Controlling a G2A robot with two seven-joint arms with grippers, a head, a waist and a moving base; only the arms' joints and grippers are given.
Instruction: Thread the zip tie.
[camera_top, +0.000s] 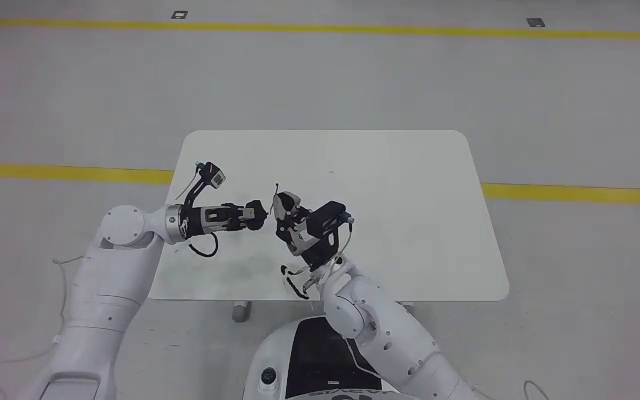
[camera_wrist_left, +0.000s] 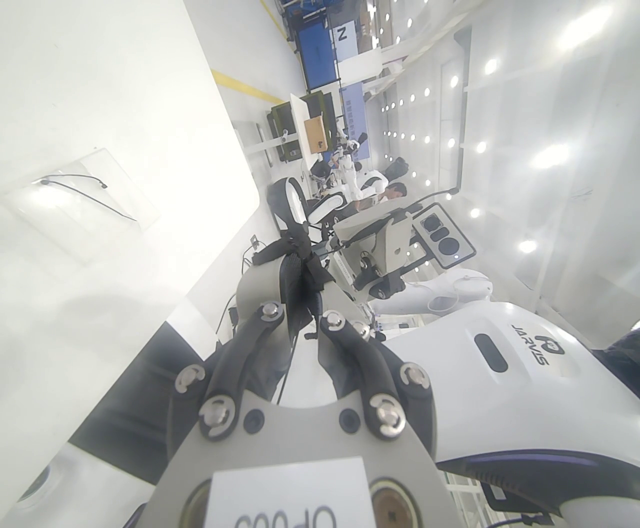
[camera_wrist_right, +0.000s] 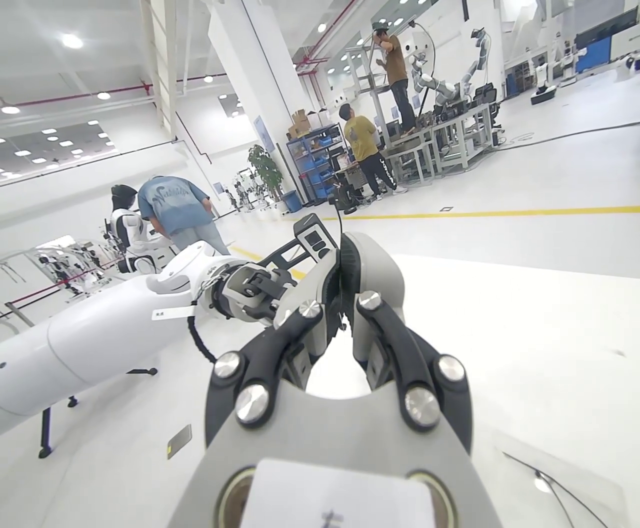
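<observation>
The left grey two-finger gripper (camera_wrist_left: 300, 272) is pinched closed, seemingly on the thin black plastic zip tie (camera_wrist_right: 338, 227), which is held aloft between it and the right grey gripper (camera_wrist_right: 342, 265), also clamped on it. A buckled strap or missed slot is risked by misaligned grips. The pinch itself is shown by the wrist views, the strap's upright end by the top view.
</observation>
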